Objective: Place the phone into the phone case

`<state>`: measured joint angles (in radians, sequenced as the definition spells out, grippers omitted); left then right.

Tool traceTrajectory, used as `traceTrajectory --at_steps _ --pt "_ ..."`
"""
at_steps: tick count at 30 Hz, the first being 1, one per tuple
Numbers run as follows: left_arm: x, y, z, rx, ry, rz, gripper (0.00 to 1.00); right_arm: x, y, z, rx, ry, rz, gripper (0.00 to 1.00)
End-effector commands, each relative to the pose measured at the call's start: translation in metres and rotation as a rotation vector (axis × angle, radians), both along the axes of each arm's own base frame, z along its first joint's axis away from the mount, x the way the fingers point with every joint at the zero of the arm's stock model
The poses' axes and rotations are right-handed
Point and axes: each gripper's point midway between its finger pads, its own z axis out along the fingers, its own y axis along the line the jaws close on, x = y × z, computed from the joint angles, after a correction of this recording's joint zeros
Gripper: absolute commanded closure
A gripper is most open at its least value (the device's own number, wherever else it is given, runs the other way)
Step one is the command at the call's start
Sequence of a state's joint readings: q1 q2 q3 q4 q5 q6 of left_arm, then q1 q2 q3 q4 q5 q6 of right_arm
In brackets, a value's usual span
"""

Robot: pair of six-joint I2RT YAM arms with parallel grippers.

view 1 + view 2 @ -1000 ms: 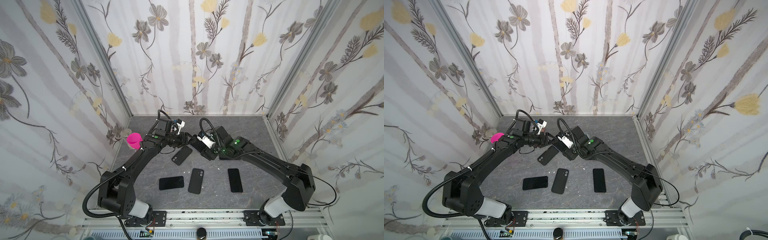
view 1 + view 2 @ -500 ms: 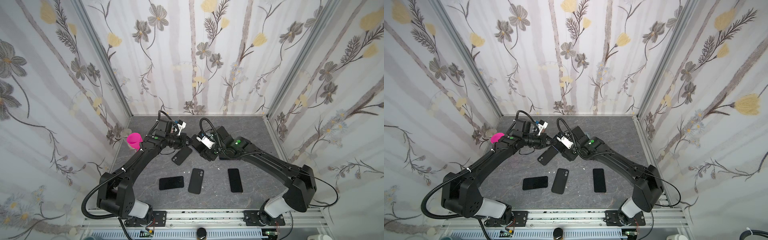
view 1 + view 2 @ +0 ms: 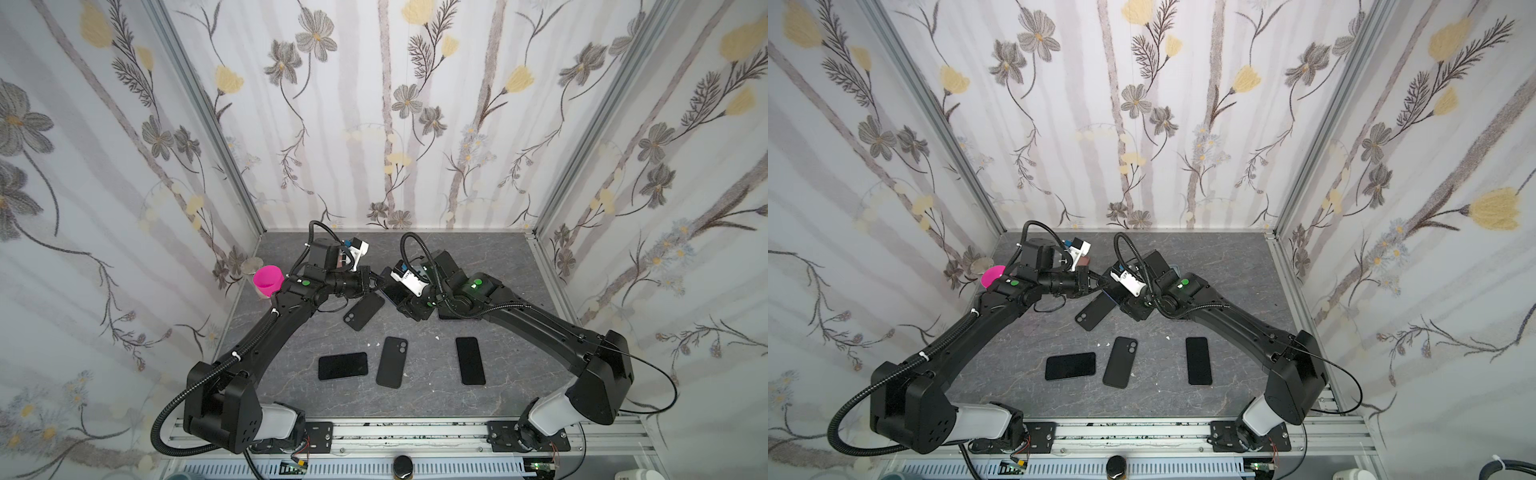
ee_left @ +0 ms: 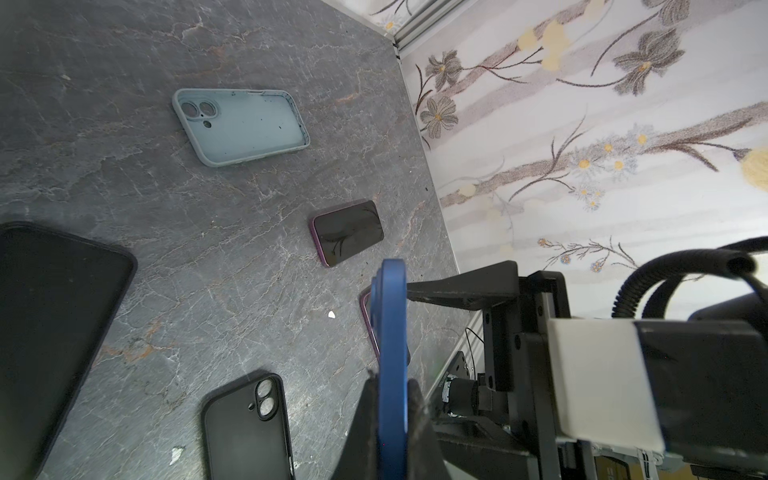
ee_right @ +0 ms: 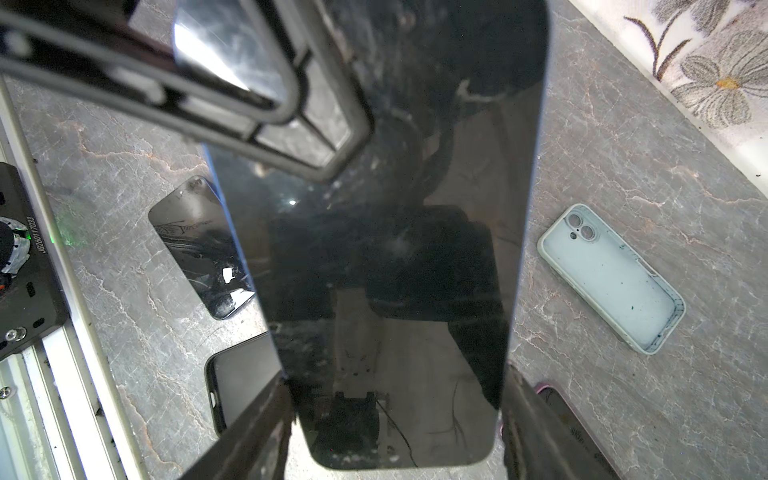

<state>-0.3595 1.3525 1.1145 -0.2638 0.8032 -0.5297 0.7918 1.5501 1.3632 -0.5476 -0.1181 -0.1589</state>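
Above the middle of the table (image 3: 428, 399), off its surface: holding the phone (image 5: 386, 257) by both long edges in the right gripper (image 5: 395, 419), jaws spread to its width. Pinching its far end across the flat faces in the left gripper (image 4: 390, 390), jaws almost closed. Hanging close by a black case (image 3: 363, 307) lying flat.

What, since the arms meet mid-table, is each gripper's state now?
Left gripper: closed on the blue phone.
Right gripper: closed on the same phone's sides.

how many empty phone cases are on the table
3. The angled black case lies mid-table, the near black case is in the front row, and the light blue case lies farther back, clear only in the wrist views. More may be hidden.
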Motion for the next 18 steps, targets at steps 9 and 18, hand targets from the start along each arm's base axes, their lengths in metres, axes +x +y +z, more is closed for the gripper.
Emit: traceTrajectory --at_steps 9,18 --pt "0.014 0.005 0.055 -0.146 -0.131 0.122 1.00 0.018 0.004 0.048 0.099 -0.085 -0.095 0.20" --pt "0.024 0.018 0.088 -0.231 -0.191 0.215 1.00 0.027 -0.001 0.107 0.243 -0.136 -0.200 0.12"
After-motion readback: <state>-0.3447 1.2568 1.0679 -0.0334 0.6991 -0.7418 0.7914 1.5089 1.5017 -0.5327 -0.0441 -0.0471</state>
